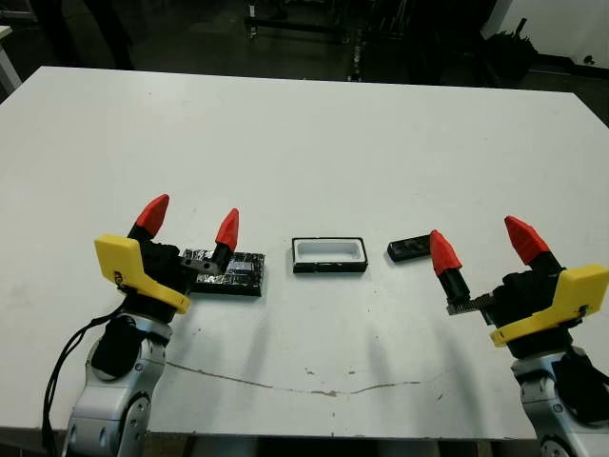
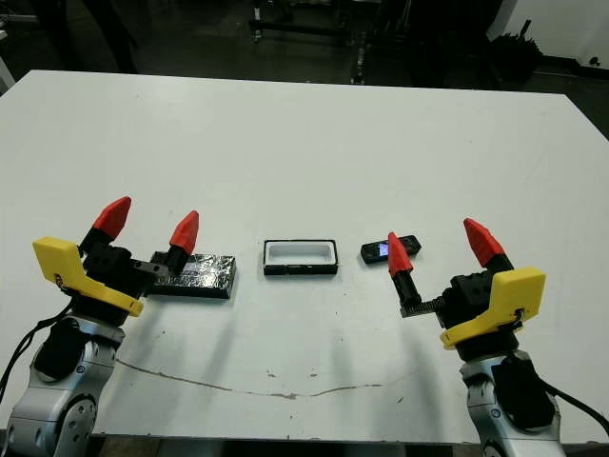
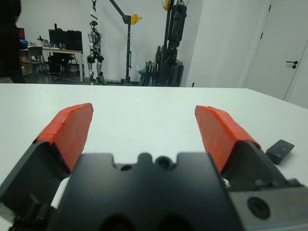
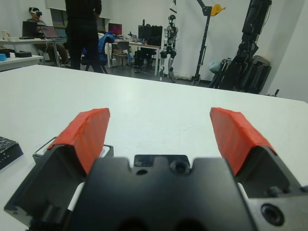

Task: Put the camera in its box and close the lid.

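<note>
The box (image 2: 301,257) sits open at the table (image 2: 304,143) centre. The camera (image 2: 390,248) lies just right of it, the lid (image 2: 200,274) to its left. Left hand (image 2: 149,226) and right hand (image 2: 440,244) are both open and empty.

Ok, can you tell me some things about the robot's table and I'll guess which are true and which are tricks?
1. The camera is already inside the box. False: it lies on the table to the right of the box.
2. Both grippers are open and hold nothing. True: the left gripper and right gripper are both empty.
3. The lid is on the box. False: it lies flat, left of the box.
4. The box sits between the lid and the camera. True.
</note>
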You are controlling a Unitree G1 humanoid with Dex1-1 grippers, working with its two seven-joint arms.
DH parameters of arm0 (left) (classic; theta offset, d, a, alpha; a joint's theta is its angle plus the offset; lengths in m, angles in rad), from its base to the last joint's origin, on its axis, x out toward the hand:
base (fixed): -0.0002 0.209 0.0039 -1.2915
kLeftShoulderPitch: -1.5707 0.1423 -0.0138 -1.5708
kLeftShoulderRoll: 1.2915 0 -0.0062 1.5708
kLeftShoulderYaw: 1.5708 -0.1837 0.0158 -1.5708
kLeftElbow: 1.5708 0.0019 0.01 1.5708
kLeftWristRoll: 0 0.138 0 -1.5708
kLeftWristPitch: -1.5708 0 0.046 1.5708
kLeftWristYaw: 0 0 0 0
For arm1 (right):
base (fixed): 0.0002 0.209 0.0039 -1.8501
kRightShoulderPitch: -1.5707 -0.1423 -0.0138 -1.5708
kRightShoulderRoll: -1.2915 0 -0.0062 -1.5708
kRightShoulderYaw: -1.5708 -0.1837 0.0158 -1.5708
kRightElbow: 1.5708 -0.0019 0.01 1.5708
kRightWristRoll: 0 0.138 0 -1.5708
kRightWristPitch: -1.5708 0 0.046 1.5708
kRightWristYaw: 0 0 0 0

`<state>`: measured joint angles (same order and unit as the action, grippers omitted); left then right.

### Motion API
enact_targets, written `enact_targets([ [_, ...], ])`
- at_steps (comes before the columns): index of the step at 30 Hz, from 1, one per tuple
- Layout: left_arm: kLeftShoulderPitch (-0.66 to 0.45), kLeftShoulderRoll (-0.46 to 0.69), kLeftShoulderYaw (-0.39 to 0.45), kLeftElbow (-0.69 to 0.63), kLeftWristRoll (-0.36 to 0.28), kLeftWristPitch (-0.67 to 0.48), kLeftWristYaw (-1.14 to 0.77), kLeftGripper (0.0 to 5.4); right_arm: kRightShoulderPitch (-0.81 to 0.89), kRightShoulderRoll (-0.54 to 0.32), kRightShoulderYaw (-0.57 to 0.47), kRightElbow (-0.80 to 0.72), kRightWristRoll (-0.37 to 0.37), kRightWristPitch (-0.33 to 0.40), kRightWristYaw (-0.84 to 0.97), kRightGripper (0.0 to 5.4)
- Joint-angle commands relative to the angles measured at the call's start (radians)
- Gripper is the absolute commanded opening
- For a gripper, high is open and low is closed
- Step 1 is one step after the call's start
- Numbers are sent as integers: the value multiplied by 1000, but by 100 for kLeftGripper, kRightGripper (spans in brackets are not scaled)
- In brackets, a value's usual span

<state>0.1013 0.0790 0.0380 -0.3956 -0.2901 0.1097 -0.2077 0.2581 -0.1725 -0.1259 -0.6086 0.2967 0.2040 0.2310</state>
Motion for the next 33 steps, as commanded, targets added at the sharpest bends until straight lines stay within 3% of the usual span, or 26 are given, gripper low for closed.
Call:
enact_targets([
  [1, 9, 3, -1, 4, 6, 5, 4, 540, 7, -13, -2, 5, 5, 5, 9, 538],
  [5, 13, 5, -4, 2, 7, 3, -1, 540, -2, -44, -12, 19, 19, 8, 50, 538],
  [8, 18, 1, -9, -4, 9, 8, 6, 540, -61, -143, -67, 59, 78, 51, 141, 538],
  [10, 21, -2, -11, -10, 9, 15, 13, 540, -158, -258, -128, 126, 138, 97, 232, 538],
  [13, 25, 0, -13, -18, 15, 22, 24, 540, -348, -446, -159, 294, 158, 91, 415, 538],
  [16, 26, -4, -16, -18, 11, 25, 31, 540, -566, -604, -99, 490, 130, 113, 590, 538],
  [18, 24, -12, -19, -17, 0, 35, 35, 540, -725, -667, -12, 654, 89, 78, 749, 538],
  [19, 23, -15, -20, -17, -6, 39, 36, 540, -786, -682, 27, 718, 67, 56, 814, 538],
  [23, 24, -19, -26, -29, -6, 53, 44, 540, -1017, -686, 198, 934, -23, 92, 1036, 538],
  [33, 28, -20, -32, -50, 14, 77, 70, 540, -1263, -545, 423, 1432, -268, -170, 1299, 538],
])
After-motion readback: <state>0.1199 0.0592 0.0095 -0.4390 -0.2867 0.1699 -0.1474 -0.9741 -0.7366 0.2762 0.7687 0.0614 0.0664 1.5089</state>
